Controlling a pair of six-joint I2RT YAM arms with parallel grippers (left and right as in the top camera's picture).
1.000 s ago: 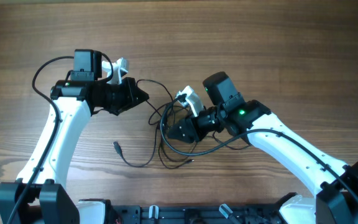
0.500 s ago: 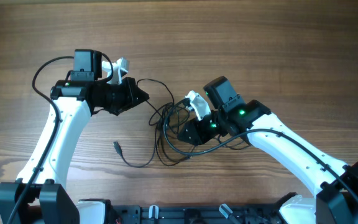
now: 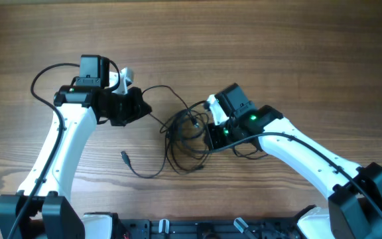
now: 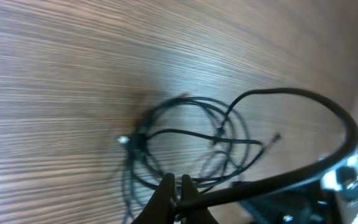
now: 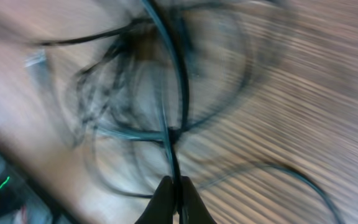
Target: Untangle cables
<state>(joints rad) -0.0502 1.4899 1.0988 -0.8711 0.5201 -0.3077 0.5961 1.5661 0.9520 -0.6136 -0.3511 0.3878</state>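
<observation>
My left fingers [image 4: 165, 194] are pinched tight together with no gap showing, and one strand of the cables [image 3: 184, 129] is caught between their tips. In the left wrist view that strand runs out to the right and arcs up and back down toward the bunch. My right fingers [image 5: 164, 198] are likewise closed to a sliver, and a thin black cord comes straight down into the pinch. That view is blurred, so I can't tell which cord of the bunch it is. Seen from overhead, the cables lie on the wooden counter [image 3: 277, 40] between my two arms, a small knot of overlapping loops. My right fingers are at the knot's right edge and my left fingers are a little off to its left, joined to it by the strand I hold. One loose cord trails out of the knot toward the near left, curving along the counter and ending in a small plug [image 3: 124, 157] that lies by itself, apart from both arms. The thicker black wire [image 3: 40, 83] on my left arm loops out beyond that arm, well apart from the cables. A black rail [image 3: 178, 229] runs along the counter's near edge.
</observation>
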